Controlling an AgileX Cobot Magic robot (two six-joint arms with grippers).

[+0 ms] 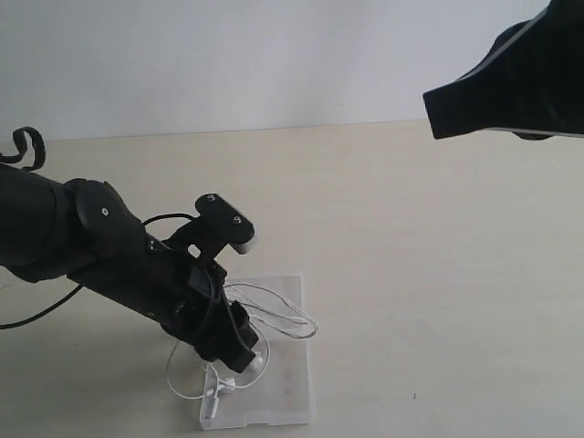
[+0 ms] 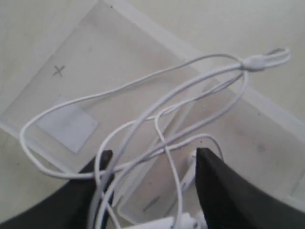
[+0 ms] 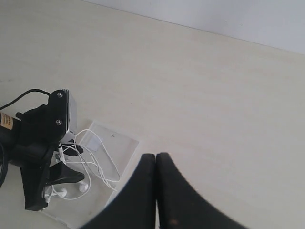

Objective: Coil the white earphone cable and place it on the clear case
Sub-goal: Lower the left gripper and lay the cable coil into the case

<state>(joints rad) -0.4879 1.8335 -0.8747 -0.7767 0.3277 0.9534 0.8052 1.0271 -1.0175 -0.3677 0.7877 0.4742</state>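
Cable (image 2: 252,63): light, limp, springy | I'd pinch bundled strands | left hand (image 2: 152,160) spread astride loops over case (image 2: 119,52) | right hand (image 3: 156,157) closed, empty.

One white earphone cable (image 2: 255,62) with two earbuds (image 3: 84,187), one clear case (image 1: 290,388) bearing one white sticker (image 2: 66,125), and two grippers, the left gripper (image 2: 152,155) and the right gripper (image 3: 156,156), are counted on one table (image 1: 438,274).

A pale cream tabletop (image 1: 429,255), matte and evenly lit, against a plain white wall (image 1: 228,55) behind
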